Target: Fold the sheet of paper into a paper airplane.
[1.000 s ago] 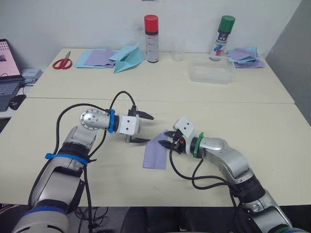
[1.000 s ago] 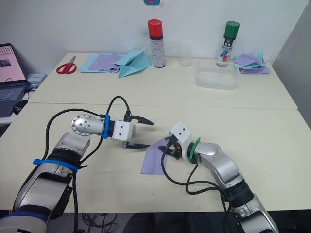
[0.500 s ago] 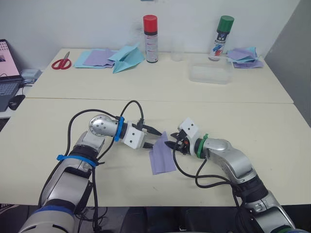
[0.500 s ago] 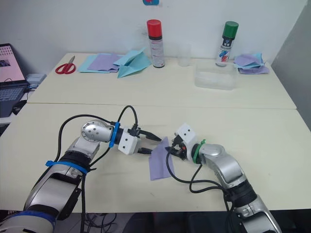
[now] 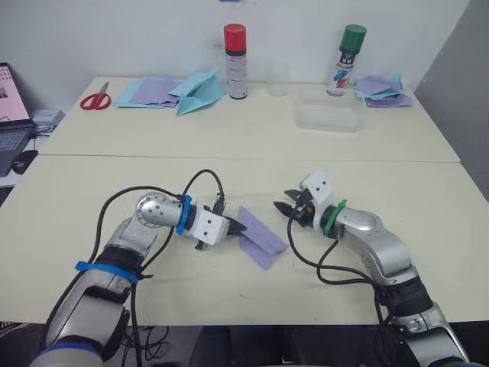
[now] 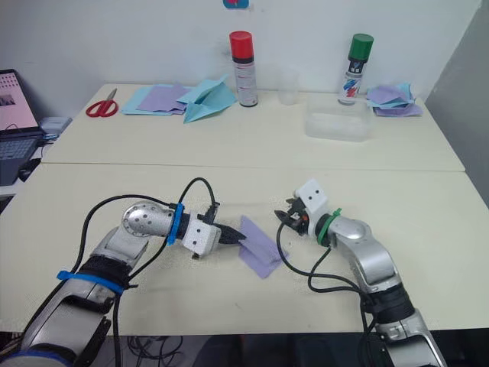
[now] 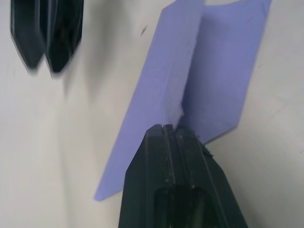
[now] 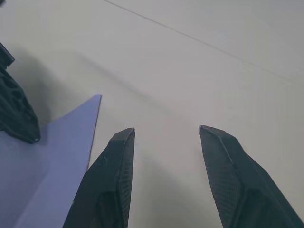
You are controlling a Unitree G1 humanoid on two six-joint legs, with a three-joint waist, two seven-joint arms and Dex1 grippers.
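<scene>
The left pincer (image 6: 233,238) is closed tight, its two black fingers pressed together on the near edge of the sheet of paper (image 6: 260,245), pinching it where a raised fold runs along the middle. The right pincer (image 6: 287,219) holds nothing; its fingers (image 8: 107,190) stand spread apart, just beside the sheet's far corner and clear of it, hovering over the table (image 6: 428,229).

The sheet lies on the near table between the two arms, a lavender strip doubled lengthwise, with one flap standing up along the crease rather than lying flat. It has no pointed nose yet, so the airplane looks barely begun: the work seems to be at the first centre fold, with the left arm pinning the paper.

The next move probably calls for the right pincer to come down onto the free flap, press or sharpen the crease, or take a corner to fold it toward the centre line. The left grip should hold firm meanwhile, since such thin paper could slide or buckle on the smooth surface.
</scene>
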